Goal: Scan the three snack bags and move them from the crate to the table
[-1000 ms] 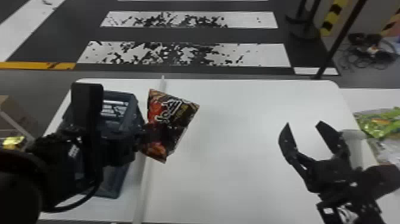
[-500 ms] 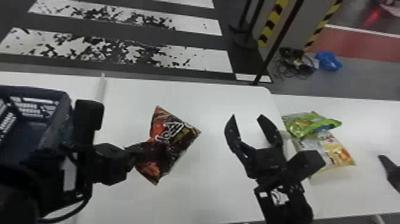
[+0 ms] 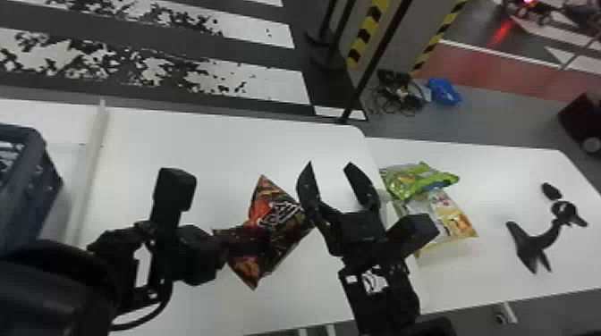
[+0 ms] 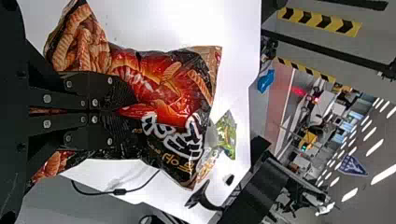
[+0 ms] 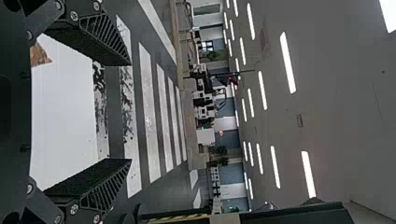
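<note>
In the head view my left gripper (image 3: 241, 241) holds the red-and-black snack bag (image 3: 281, 214) above the white table. The left wrist view shows that gripper (image 4: 119, 110) shut on the bag (image 4: 173, 93), pinching its printed middle. My right gripper (image 3: 330, 165) stands open just right of the bag, and in the right wrist view this gripper (image 5: 128, 112) has nothing between its spread fingers. A corner of the bag (image 5: 40, 55) shows beside it there. A green snack bag (image 3: 413, 178) and a pale yellow one (image 3: 442, 216) lie together on the right-hand table. The blue crate (image 3: 27, 192) is at the far left.
The white table (image 3: 214, 143) has a raised strip (image 3: 87, 170) between crate and bag. On the adjoining table (image 3: 487, 170), a black scanner-like device on a stand (image 3: 532, 241) stands right of the two bags. A dark pole (image 3: 375, 62) rises behind the tables.
The head view has turned rightward, so the crate slid left and the right-hand table came into view. The held bag and my open right gripper are now much closer together.
</note>
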You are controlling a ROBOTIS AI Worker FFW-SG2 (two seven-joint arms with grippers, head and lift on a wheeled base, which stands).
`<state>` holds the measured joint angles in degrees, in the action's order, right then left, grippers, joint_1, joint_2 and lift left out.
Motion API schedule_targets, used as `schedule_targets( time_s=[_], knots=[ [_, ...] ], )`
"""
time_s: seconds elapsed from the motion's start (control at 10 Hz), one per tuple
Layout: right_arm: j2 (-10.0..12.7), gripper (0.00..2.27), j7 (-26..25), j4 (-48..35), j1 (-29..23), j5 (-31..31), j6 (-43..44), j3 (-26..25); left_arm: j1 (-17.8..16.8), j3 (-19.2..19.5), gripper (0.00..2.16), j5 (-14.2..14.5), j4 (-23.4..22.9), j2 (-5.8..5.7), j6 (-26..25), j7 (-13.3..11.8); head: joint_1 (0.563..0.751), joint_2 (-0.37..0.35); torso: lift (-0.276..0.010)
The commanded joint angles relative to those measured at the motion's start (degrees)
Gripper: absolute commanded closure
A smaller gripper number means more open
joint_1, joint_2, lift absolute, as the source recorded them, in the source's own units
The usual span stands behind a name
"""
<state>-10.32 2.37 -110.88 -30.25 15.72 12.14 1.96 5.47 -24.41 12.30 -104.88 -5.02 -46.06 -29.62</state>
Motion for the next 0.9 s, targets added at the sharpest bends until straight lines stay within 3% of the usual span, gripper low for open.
schedule_targets(
  time_s=[0.0,0.1,0.2,0.3,0.5,0.7,0.8],
  knots=[
    [-0.2,0.17,0.0,0.1,0.0,0.4,0.4,0.0,-2.4,-3.9,1.38,-2.0,7.2,1.68,6.7,0.4,0.695,-0.350,-0.062],
    [-0.5,0.17,0.0,0.0,-0.1,0.9,0.4,-0.3,-3.9,-5.5,0.37,-2.3,12.7,2.56,14.5,0.3,0.695,-0.350,-0.062],
    [-0.8,0.17,0.0,0.0,-0.2,1.1,0.6,-0.3,-5.7,-6.1,0.00,-1.8,18.0,4.14,18.3,-0.6,0.695,-0.350,-0.062],
    [-1.0,0.17,0.0,0.0,-0.3,1.2,0.7,-0.3,-7.1,-7.0,0.01,-1.9,20.9,4.84,19.9,-0.6,0.695,-0.350,-0.062],
    [-1.5,0.17,-0.1,0.0,-0.8,1.9,0.9,-0.7,-7.4,-7.3,0.02,-2.0,20.8,4.93,19.7,-0.6,0.695,-0.350,-0.062],
    [-1.9,0.17,-0.1,-1.2,-1.7,2.0,1.1,-0.9,-4.3,-5.9,0.02,-3.2,16.1,4.05,19.9,0.8,0.695,-0.350,-0.062],
    [-1.9,0.17,-0.1,-1.8,-2.1,2.0,1.1,-1.1,-2.2,-2.8,0.02,-4.2,12.9,3.61,19.9,1.1,0.695,-0.350,-0.062]
  ],
)
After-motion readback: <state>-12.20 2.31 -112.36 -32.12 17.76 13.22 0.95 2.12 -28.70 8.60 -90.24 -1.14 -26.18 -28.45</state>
